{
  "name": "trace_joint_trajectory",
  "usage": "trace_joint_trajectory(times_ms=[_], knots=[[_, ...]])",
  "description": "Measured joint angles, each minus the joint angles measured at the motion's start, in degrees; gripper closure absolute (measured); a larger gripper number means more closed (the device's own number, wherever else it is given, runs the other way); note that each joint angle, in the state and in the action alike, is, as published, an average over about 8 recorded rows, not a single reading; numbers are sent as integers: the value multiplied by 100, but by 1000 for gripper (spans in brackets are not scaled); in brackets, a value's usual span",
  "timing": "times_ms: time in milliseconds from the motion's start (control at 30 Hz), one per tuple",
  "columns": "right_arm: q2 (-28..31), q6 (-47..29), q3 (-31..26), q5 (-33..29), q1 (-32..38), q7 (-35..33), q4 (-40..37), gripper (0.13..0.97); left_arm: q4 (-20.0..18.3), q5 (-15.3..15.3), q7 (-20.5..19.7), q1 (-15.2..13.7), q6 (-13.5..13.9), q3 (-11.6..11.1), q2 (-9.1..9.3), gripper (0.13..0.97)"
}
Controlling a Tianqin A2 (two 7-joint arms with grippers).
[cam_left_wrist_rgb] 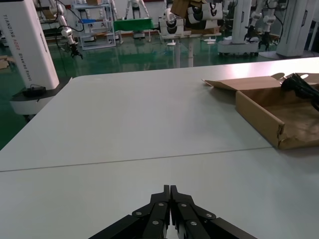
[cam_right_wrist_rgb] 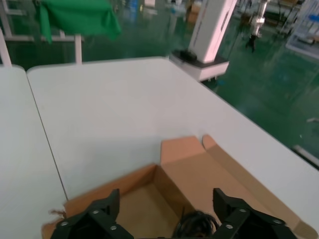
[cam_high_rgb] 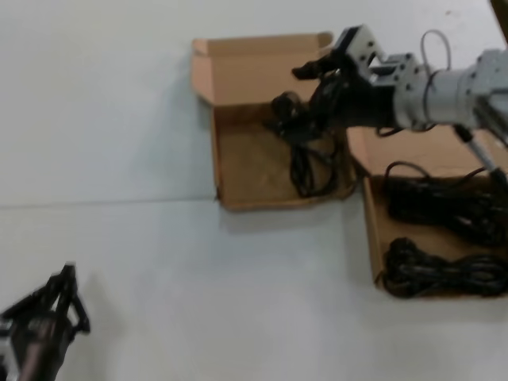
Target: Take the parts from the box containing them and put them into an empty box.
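Note:
My right gripper (cam_high_rgb: 295, 89) is open over the far right part of the middle cardboard box (cam_high_rgb: 246, 171). One black cable bundle (cam_high_rgb: 305, 155) lies in that box, its top end just under the open jaws. In the right wrist view the fingers (cam_right_wrist_rgb: 107, 204) stand wide apart with the cable (cam_right_wrist_rgb: 197, 225) low between them, not clamped. The box at the right edge (cam_high_rgb: 377, 238) holds two more coiled black cables (cam_high_rgb: 444, 202). My left gripper (cam_high_rgb: 67, 279) is shut and empty at the near left, over bare table (cam_left_wrist_rgb: 170, 190).
The middle box's open lid (cam_high_rgb: 254, 67) lies flat on its far side. The left wrist view shows that box's wall (cam_left_wrist_rgb: 259, 113) and the cable (cam_left_wrist_rgb: 299, 84) far off. A table seam (cam_high_rgb: 103, 205) runs across the white top.

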Motion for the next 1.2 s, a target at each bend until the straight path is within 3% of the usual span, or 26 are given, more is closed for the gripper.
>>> trace_joint_trajectory(times_ms=[300,467,767,1000,1200], knots=[[552,-102,925,208,-1019,0,1497,378,0,0,0,0,0,0,0,926],[648,-68,1183,267,-1319,0,1855,272,0,0,0,0,0,0,0,926],[660,-57,1228,276,-1369,0,1911,167,0,0,0,0,0,0,0,916],[657,-32,1245,282,-1407,0,1931,138,0,0,0,0,0,0,0,910],[631,151,1370,327,-1687,0,2082,129,0,0,0,0,0,0,0,850]])
